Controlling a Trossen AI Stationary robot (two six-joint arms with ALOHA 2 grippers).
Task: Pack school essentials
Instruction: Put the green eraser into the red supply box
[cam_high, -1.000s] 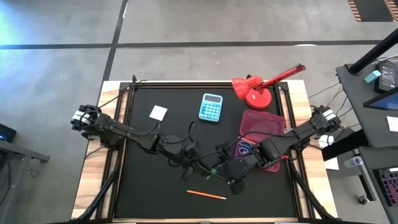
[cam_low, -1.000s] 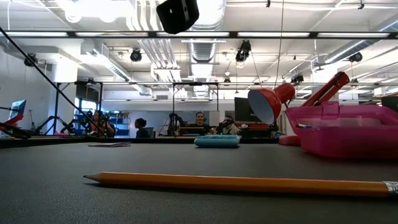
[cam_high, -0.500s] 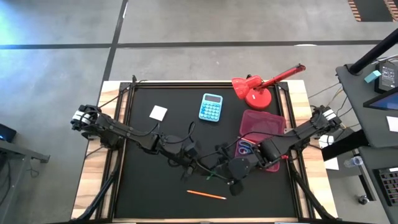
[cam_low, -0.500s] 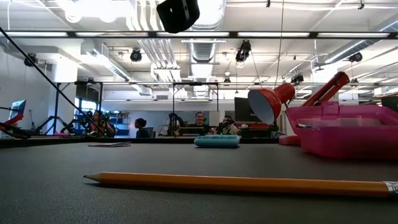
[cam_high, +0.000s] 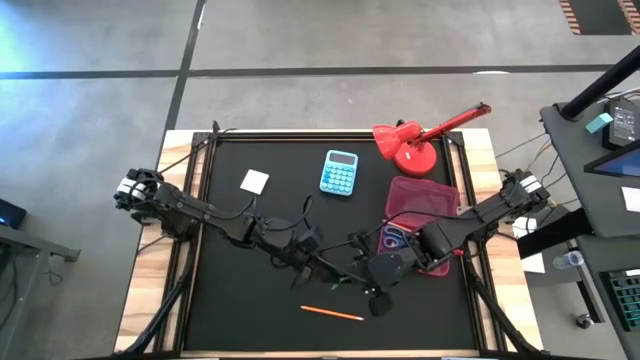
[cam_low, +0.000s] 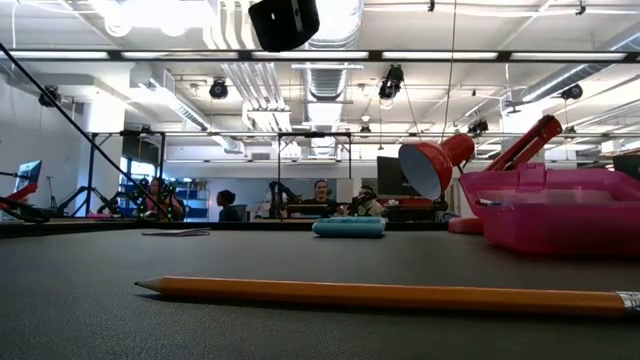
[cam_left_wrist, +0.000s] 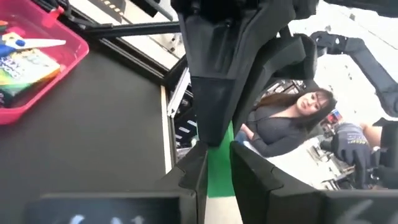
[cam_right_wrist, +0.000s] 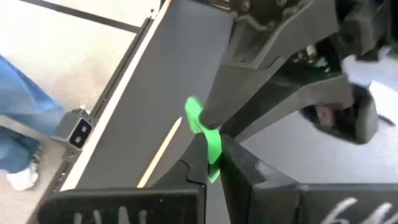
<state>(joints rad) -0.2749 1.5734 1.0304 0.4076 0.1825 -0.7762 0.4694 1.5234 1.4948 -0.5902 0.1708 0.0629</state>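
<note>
A small green block (cam_right_wrist: 200, 124) hangs in the air above the table's near middle, between my two grippers. My left gripper (cam_high: 338, 276) reaches in from the left and my right gripper (cam_high: 358, 280) from the right; both are shut on it. In the left wrist view the block (cam_left_wrist: 219, 163) shows as a green strip between the dark fingers. An orange pencil (cam_high: 332, 314) lies flat on the black mat below them. A pink box (cam_high: 424, 206) at the right holds a crayon box (cam_left_wrist: 26, 70) and blue-handled scissors (cam_left_wrist: 22, 42). A white square (cam_high: 254, 181) lies at the far left. My left gripper pinches one end of the green block (cam_left_wrist: 219, 180) between its two fingers, coming nearly level from the table's left. The block is lifted clear of the table. My right gripper pinches the block's other end (cam_right_wrist: 214, 149) between its two fingers, slanting down from the table's right, opposite the left fingers (cam_right_wrist: 249, 106).
A light blue calculator (cam_high: 340, 172) lies at the far middle and a red desk lamp (cam_high: 412, 148) stands at the far right, behind the pink box. People sit in the room beyond the table.
My right gripper has rolled a little at the wrist while staying beside my left gripper above the mat. The pencil, the box and the other things have kept their places.
</note>
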